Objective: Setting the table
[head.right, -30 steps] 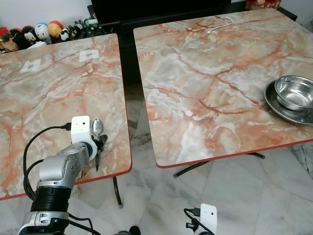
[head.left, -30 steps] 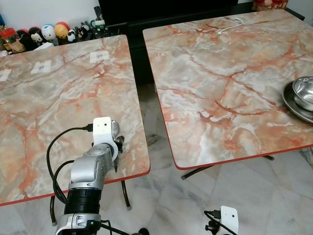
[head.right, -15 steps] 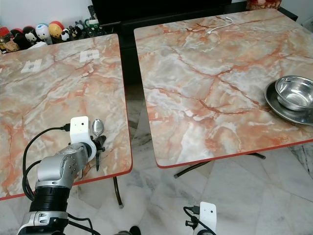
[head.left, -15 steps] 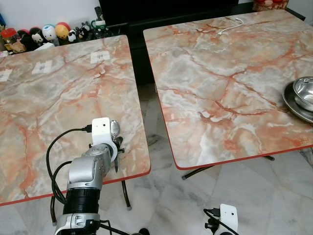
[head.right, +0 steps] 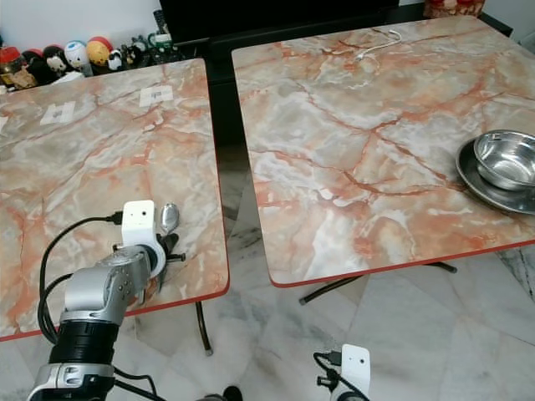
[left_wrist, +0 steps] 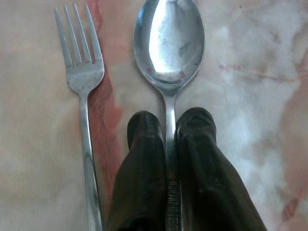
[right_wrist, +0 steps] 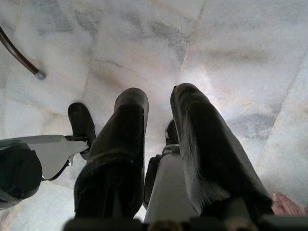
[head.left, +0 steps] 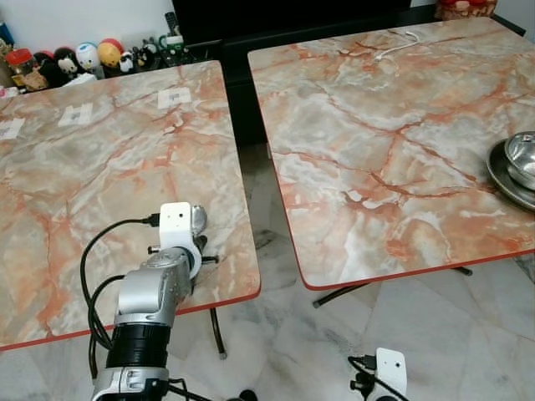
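Note:
A steel spoon (left_wrist: 168,43) lies on the left marble table (head.left: 100,159) near its front right corner, with a fork (left_wrist: 82,67) parallel beside it. My left gripper (left_wrist: 168,122) is shut on the spoon's handle just behind the bowl. From the head, the spoon's bowl (head.right: 170,217) pokes out past the left wrist camera. At the right edge of the right table (head.right: 359,125), a steel bowl (head.right: 507,157) sits on a steel plate (head.right: 493,190). My right gripper (right_wrist: 159,101) hangs low over the floor, its fingers apart and empty.
A floor gap (head.left: 251,184) separates the two tables. Small figurines (head.left: 84,57) line the back behind the left table, and paper labels (head.left: 174,98) lie on it. A white cable (head.left: 399,43) rests at the right table's far edge. Table legs (head.left: 216,334) stand below.
My left gripper's black fingers have closed on the spoon's handle. The head view has shifted a little.

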`<state>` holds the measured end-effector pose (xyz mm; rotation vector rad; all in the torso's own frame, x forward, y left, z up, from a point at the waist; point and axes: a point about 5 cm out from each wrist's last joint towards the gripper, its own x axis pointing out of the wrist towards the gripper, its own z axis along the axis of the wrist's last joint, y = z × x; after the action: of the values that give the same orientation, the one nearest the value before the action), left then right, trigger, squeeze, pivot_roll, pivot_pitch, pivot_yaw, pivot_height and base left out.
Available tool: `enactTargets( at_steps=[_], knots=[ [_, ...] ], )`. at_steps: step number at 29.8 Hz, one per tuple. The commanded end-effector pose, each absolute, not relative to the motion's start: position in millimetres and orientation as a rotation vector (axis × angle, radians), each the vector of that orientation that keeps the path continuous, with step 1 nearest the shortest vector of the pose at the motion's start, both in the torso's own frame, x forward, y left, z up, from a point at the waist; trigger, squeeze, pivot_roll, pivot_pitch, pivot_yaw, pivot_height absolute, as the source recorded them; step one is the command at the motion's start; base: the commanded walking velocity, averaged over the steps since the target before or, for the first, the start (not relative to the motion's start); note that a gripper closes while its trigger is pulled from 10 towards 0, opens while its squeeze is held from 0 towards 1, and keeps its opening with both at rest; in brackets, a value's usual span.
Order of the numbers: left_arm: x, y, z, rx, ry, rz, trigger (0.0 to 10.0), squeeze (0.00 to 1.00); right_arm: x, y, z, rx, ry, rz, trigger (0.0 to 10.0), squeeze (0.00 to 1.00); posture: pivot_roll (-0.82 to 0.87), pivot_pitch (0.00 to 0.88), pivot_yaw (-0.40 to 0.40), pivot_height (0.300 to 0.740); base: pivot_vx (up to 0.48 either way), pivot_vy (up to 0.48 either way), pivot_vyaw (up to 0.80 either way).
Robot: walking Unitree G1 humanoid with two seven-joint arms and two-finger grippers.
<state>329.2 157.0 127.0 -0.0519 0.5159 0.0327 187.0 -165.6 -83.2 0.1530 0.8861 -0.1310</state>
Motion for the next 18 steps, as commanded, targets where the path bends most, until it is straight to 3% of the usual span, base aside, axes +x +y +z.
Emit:
enactTargets(
  at_steps=[1,18],
  knots=[
    [316.5,148.8,98.2,-0.042,0.664,-0.017,0.0,0.00,181.0,-163.7,-86.3,0.151,0.908,-0.125,10.0,0.00,0.06,0.131,0.086,0.740,0.000,0.000,0.00],
    [314.9,144.2,99.4,-0.043,0.633,-0.021,0.0,0.00,181.0,-160.8,-86.6,0.145,0.915,-0.118,10.0,0.00,0.06,0.129,0.079,0.740,0.000,0.000,0.00]
  ],
)
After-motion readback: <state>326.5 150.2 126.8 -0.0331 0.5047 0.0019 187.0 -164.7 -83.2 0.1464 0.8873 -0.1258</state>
